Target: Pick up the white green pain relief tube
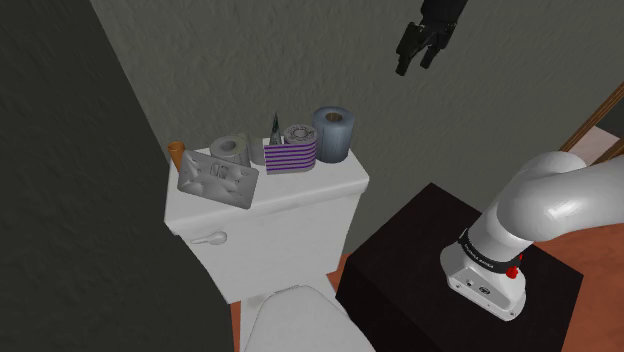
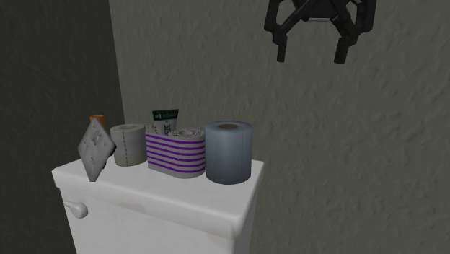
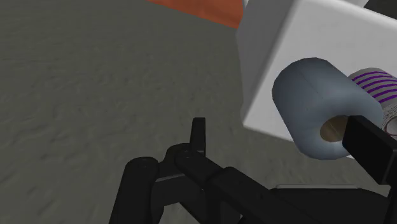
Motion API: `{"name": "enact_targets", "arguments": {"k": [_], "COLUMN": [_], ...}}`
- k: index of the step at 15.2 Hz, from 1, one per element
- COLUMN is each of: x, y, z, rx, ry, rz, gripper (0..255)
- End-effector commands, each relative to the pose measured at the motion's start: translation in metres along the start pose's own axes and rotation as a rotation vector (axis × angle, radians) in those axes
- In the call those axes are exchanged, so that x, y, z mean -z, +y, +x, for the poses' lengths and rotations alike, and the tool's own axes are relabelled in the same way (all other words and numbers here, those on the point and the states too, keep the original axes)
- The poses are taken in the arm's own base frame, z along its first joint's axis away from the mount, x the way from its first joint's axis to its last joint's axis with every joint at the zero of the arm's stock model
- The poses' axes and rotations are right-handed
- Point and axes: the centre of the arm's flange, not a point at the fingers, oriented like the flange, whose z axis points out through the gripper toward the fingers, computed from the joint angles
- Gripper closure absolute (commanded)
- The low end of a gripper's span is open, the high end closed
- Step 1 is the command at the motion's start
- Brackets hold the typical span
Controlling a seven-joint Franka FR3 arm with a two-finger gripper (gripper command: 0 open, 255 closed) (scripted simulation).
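pain relief tube (image 2: pixel 165 121) tucked upright behind the purple-striped roll (image 2: pixel 177 153) on the toilet tank (image 2: pixel 144 191).
gripper (image 2: pixel 310 52) hangs high above, fingers (image 2: pixel 280 49) spread wide and empty, so a top-down reach looks likeliest.

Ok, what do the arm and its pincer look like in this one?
The arm is glossy white with rounded links, a black band with small white lettering and a red spot near its base. The pincer is all black, with two angular fingers.

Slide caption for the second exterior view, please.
Open gripper hangs above and right of the toilet tank, where the white-green tube stands behind a purple-striped roll.
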Motion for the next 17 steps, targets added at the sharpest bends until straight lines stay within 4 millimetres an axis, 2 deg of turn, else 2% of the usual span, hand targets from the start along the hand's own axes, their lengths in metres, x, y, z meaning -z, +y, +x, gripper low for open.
{"name": "enact_targets", "arguments": {"k": [1,9,17], "x": [0.0,-0.033,-0.065], "y": [0.0,-0.096,-0.187], "z": [0.0,0.012,0.047], "rx": [0.0,-0.262,-0.524], "ry": [0.0,-0.063,-0.125], "rz": [0.0,0.016,0.032], "gripper": [0,0,0]}}
